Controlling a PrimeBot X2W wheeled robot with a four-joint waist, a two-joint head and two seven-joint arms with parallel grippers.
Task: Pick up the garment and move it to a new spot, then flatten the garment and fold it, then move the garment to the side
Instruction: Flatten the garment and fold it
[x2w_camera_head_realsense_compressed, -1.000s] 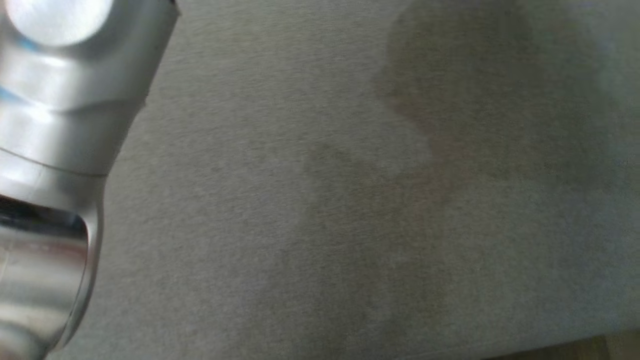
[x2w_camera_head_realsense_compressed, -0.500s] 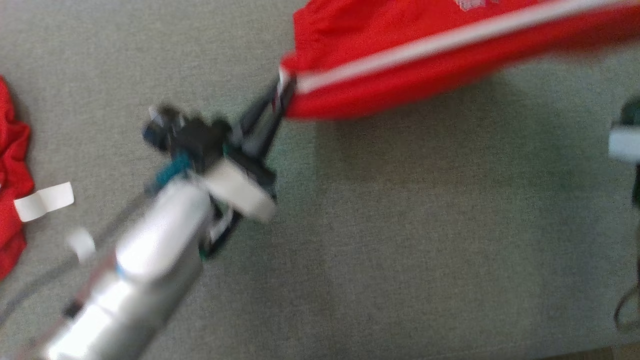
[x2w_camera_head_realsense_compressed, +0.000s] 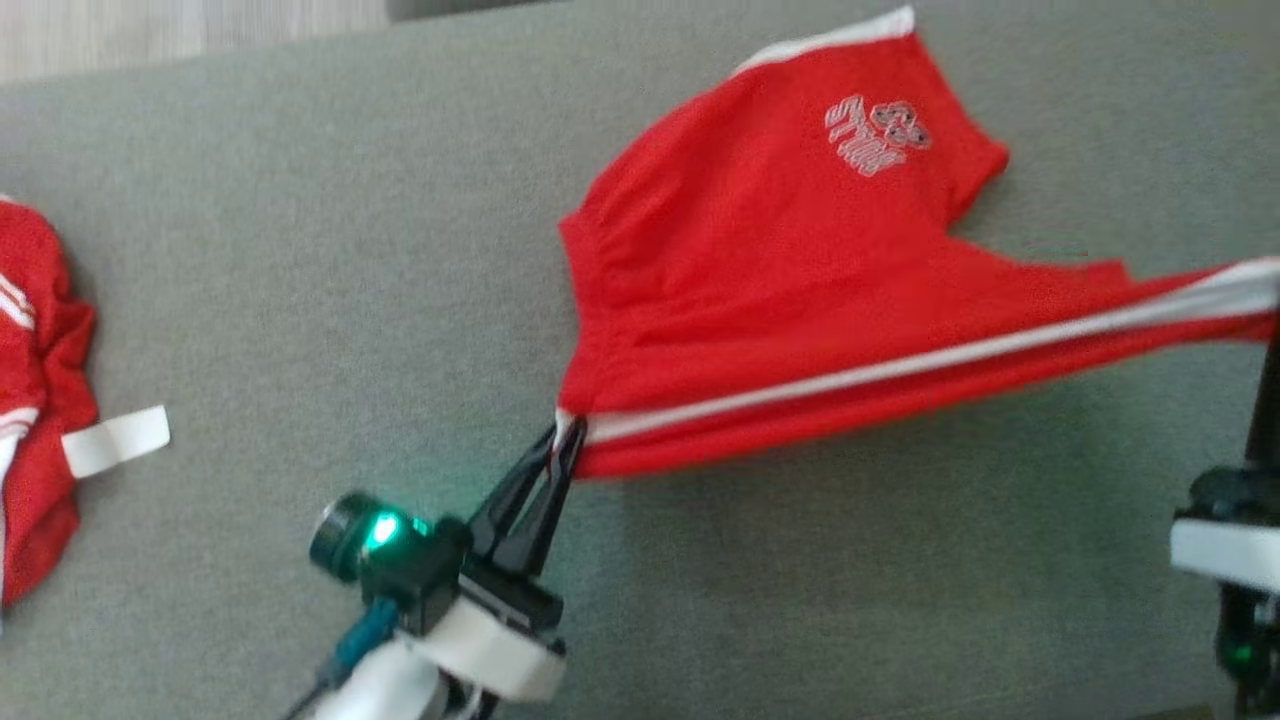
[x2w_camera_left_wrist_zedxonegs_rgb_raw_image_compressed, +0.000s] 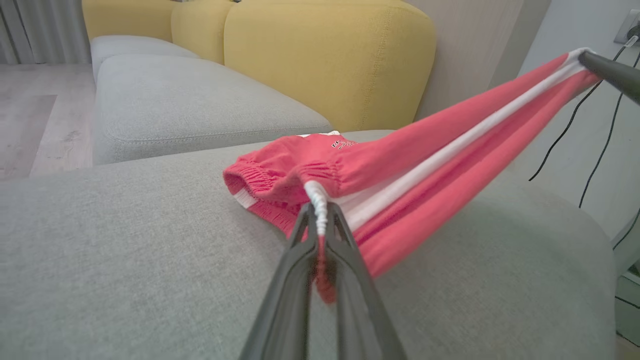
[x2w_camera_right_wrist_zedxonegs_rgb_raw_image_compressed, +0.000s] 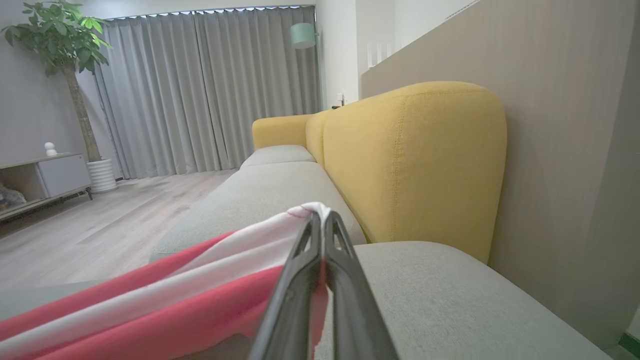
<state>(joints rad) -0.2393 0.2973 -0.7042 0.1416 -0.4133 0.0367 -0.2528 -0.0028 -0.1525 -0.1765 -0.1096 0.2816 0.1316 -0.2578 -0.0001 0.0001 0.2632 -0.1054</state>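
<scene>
I have the red shorts (x2w_camera_head_realsense_compressed: 780, 280) stretched between my two claws, above the grey seat cushion (x2w_camera_head_realsense_compressed: 300, 250). My left claw (x2w_camera_head_realsense_compressed: 560, 442) is pinched closed on the corner of the elastic waistband, where the white side stripe (x2w_camera_head_realsense_compressed: 900, 365) ends. The cloth is squeezed between the fingertips, and a bit of red edge shows lower down between the fingers. My right claw (x2w_camera_right_wrist_zedxonegs_rgb_raw_image_compressed: 320, 217) is clamped tight on the other end of that stripe, with white cloth bunched over its tips.

From the left claw the stripe runs taut across to the right claw, and that edge is lifted off the cushion. The rest of the shorts slopes away past the line between the claws and seems to rest on the cushion. The leg with the white printed logo (x2w_camera_head_realsense_compressed: 875, 125) lies farthest from both claws.

Well off to the outer side of the left claw lies a second red garment (x2w_camera_head_realsense_compressed: 40, 400), with a white strip (x2w_camera_head_realsense_compressed: 115, 440) poking out of it towards that claw. Past the shorts, ahead of the left claw, stands the yellow backrest (x2w_camera_left_wrist_zedxonegs_rgb_raw_image_compressed: 330, 60), and black cables (x2w_camera_left_wrist_zedxonegs_rgb_raw_image_compressed: 600, 140) hang on the wall beyond the right claw. Far ahead of the right claw I see grey curtains (x2w_camera_right_wrist_zedxonegs_rgb_raw_image_compressed: 210, 90) and a potted plant (x2w_camera_right_wrist_zedxonegs_rgb_raw_image_compressed: 55, 40)
</scene>
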